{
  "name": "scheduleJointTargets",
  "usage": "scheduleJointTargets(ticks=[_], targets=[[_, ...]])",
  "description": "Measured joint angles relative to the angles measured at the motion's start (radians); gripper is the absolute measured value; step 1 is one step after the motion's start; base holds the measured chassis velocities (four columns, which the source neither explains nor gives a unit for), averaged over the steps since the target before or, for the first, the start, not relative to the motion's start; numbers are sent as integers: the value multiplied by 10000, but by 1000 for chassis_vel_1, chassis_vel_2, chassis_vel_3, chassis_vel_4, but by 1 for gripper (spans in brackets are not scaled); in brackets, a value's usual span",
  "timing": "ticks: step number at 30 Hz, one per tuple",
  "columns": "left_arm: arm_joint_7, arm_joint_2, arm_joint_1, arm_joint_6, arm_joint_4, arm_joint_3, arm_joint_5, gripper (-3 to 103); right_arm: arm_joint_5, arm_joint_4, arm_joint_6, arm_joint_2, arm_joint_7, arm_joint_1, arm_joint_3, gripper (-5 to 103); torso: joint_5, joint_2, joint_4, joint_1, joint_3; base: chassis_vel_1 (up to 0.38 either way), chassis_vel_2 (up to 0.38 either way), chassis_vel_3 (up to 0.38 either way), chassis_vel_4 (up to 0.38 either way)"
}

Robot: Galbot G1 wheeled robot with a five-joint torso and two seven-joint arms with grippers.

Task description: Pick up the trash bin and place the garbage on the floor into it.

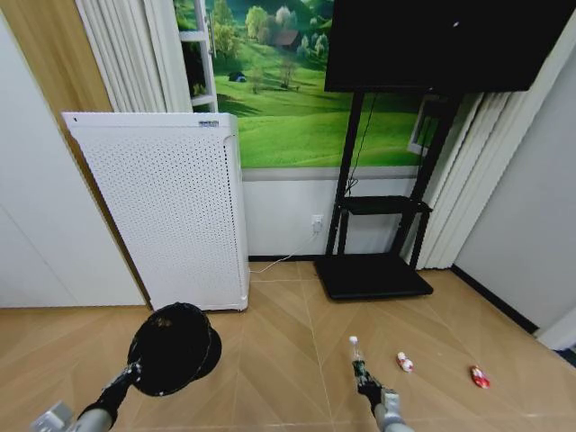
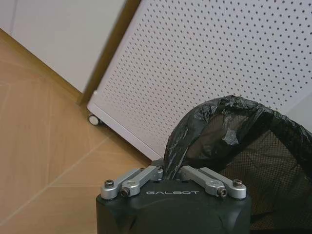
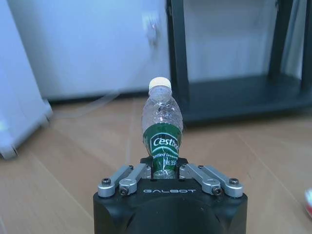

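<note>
Clear plastic is between the fingers of the right gripper [image 3: 165, 171]: it is closed on the lower part of the bottle [image 3: 162, 127], which stands upright out of it, white cap on top and green label just above the fingers. In the head view the same right gripper [image 1: 364, 382] is at the bottom, right of the middle, and the bottle [image 1: 357, 358] rises from it above the wooden floor [image 1: 279, 360]. The left gripper [image 2: 169, 170] is closed on the rim of the trash bin [image 2: 234, 156], pinching the black liner there; the left wrist view shows the wrinkled liner and the dark inside of the bin from close. The head view shows what the wrist view cannot: the left gripper [image 1: 135, 367] holds the trash bin [image 1: 174, 349] at the lower left, its round opening turned toward the camera. Behind the bin stands the white perforated air purifier [image 1: 171, 207], and the left wrist view shows one small wheel under it. On the floor to the right of the bottle lie two red-and-white pieces [image 1: 405, 362], near each other but apart. Farther back is a black stand [image 1: 373, 270] against the wall.
</note>
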State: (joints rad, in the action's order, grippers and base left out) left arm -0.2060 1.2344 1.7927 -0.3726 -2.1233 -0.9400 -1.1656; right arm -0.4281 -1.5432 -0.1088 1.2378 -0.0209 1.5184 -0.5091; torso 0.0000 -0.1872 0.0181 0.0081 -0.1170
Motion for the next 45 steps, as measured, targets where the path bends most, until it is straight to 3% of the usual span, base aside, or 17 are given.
scheduleJointTargets(ticks=[2, 4, 8, 10, 12, 13, 15, 16, 17, 20, 21, 23, 25, 30, 37, 45], targets=[[-40, -251, -320, -85, 211, 284, -66, 4, -279, -676, -235, -61, -253, 331, -124, 20, 1, 0, 0, 0, -1, 0, 0, 0, 0], [-133, -823, -1331, -119, 774, 1315, -227, 4, -482, -1972, -713, -261, -748, 985, -268, 20, 0, 0, 6, 0, -1, 0, 0, 0, 0], [-221, -1011, -1922, -137, 1204, 2053, -232, 4, -556, -2701, -874, -652, -958, 1132, -152, 20, -2, 0, 15, 1, -1, 0, 0, 0, 0], [-199, -1044, -2366, -136, 1708, 2904, 53, 4, -672, -3341, -882, -1321, -1241, 1022, 151, 20, 3, 0, -17, 0, -1, 0, 0, 0, 0], [-209, -1094, -2538, -133, 1857, 3214, 88, 4, -671, -3474, -901, -1383, -1325, 1075, 171, 20, 3, -1, -10, 1, -1, 0, 0, 0, 0], [-269, -1254, -3057, -121, 2326, 4212, 146, 4, -599, -3828, -1054, -1447, -1501, 1312, 206, 20, -1, 1, 0, 1, -2, 0, 0, 0, 0], [-279, -1310, -3209, -115, 2473, 4507, 151, 4, -572, -3921, -1107, -1448, -1540, 1371, 214, 20, 0, 0, 1, 0, -1, 0, 0, 0, 0], [-294, -1480, -3700, -81, 2917, 5390, 162, 4, -499, -4134, -1251, -1445, -1690, 1523, 245, 20, -1, 0, 8, 0, -1, 0, 0, 0, 0], [-294, -1480, -3700, -81, 2917, 5390, 162, 4, -499, -4134, -1251, -1445, -1690, 1523, 245, 20, -1, 0, 8, 0, -1, 0, 0, 0, 0], [-238, -1783, -4931, -63, 3793, 7057, 96, 4, -284, -4426, -1567, -1509, -2130, 1536, 428, 20, 2, 1, 0, 1, -1, 0, 0, 0, 0], [-238, -1783, -4931, -63, 3793, 7057, 96, 4, -284, -4426, -1567, -1509, -2130, 1536, 428, 20, 2, 1, 0, 1, -1, 0, 0, 0, 0], [-335, -1922, -6169, -66, 4456, 8393, -202, 4, -203, -4698, -1619, -1684, -2312, 1332, 796, 20, -1, 0, 4, 1, -1, 0, 0, 0, 0], [-351, -1930, -6419, -63, 4595, 8659, -203, 4, -174, -4756, -1624, -1709, -2340, 1289, 880, 20, 0, 1, 3, 1, -2, 0, 0, 0, 0], [-494, -1771, -7854, -73, 5057, 10341, -205, 4, 133, -5311, -1730, -1880, -2811, 1250, 1401, 20, 1, 1, 1, 1, -1, 0, 0, 0, 0], [-647, -1653, -8342, -192, 4526, 11568, 137, 4, 1185, -5204, -2065, -1766, -3170, 1561, 1938, 20, 1, 0, 4, 1, -1, 0, 0, 0, 0], [-570, -1771, -7739, -305, 3590, 11295, 302, 4, 1938, -4534, -2255, -1546, -3065, 1544, 2249, 18, 1, 1, 2, 1, 0, 0, 0, 0, 0]])
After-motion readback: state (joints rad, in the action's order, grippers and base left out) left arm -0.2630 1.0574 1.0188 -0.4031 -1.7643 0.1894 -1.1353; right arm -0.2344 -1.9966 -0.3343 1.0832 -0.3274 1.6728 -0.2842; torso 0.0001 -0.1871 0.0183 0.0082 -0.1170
